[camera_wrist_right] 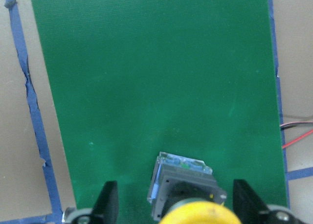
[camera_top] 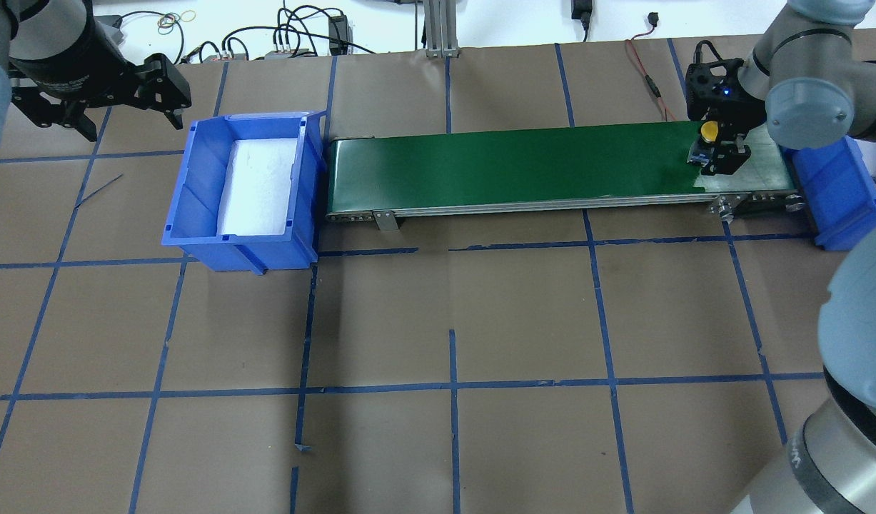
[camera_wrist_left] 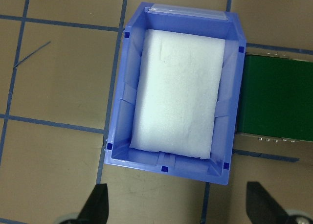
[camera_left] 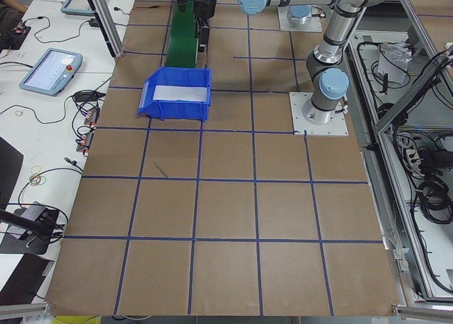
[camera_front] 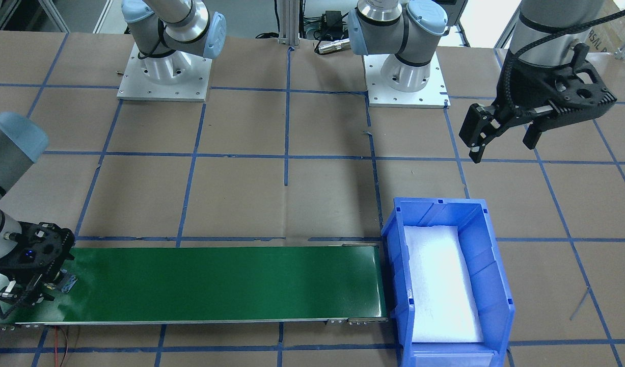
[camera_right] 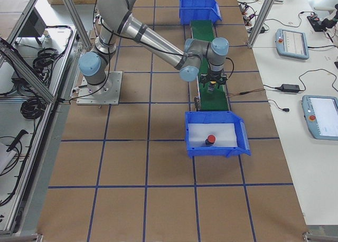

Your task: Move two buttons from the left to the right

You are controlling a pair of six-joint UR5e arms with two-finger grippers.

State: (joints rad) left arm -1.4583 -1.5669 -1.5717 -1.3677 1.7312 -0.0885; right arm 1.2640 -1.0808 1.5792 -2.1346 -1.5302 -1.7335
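Sitting on the matte green conveyor belt (camera_top: pixel 509 168), at its end on the robot's right, is the yellow button (camera_wrist_right: pixel 183 185), a domed glossy cap on a squarish grey-and-black body. The right claw (camera_wrist_right: pixel 177 204) straddles it, released, with a gap showing between each black finger and the body. One red button (camera_right: pixel 210 140), round-capped, rests on the white foam pad (camera_right: pixel 224 131) lining the right-end bin (camera_right: pixel 240 141), a blue plastic tub with sloped ribbed walls that sits just off that end of the belt. A second tub of the same kind, the left-end bin (camera_top: pixel 195 185), butts against the belt's other end; its own foam sheet (camera_top: pixel 259 185) is slightly wrinkled and carries nothing. The left claw (camera_wrist_left: pixel 179 199) hangs released beyond this bin, over the desk (camera_top: pixel 452 321), a brown surface squared off with blue tape lines (camera_top: pixel 453 389). That makes two buttons, two bins, two foam pads, one belt.
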